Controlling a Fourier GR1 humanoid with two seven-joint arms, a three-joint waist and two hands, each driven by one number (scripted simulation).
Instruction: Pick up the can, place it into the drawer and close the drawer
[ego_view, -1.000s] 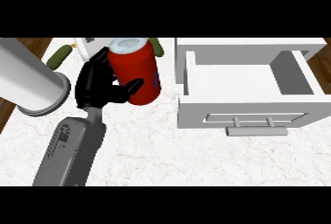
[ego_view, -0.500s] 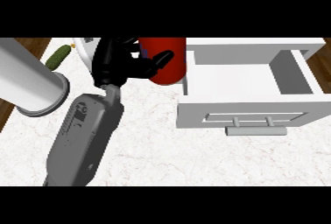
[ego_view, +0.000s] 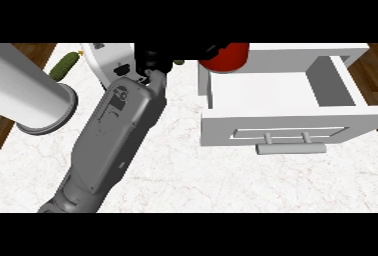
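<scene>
Ideally the left hand (ego_view: 159, 59), fingers curled round the can (ego_view: 230, 56) over the open drawer's (ego_view: 280, 122) back-left corner, should move it well inside, lower it, then release.

Counted: 1 red can (ego_view: 230, 57), 1 open drawer (ego_view: 221, 125), 2 cucumbers (ego_view: 65, 66), 1 white cylinder (ego_view: 29, 95), 1 forearm (ego_view: 118, 130), 1 hand (ego_view: 159, 56).

The drawer (ego_view: 280, 122) is open at the counter's right edge, and its cavity is accessible from above between white walls. Its handle (ego_view: 290, 148) projects over the counter (ego_view: 221, 185), whose near half is open surface. A white cylinder (ego_view: 29, 95) blocks the left edge. The left forearm (ego_view: 118, 130) crosses diagonally between the cylinder and the drawer. The can (ego_view: 229, 57), in the left hand (ego_view: 159, 57), hangs at the drawer's far left corner.
</scene>
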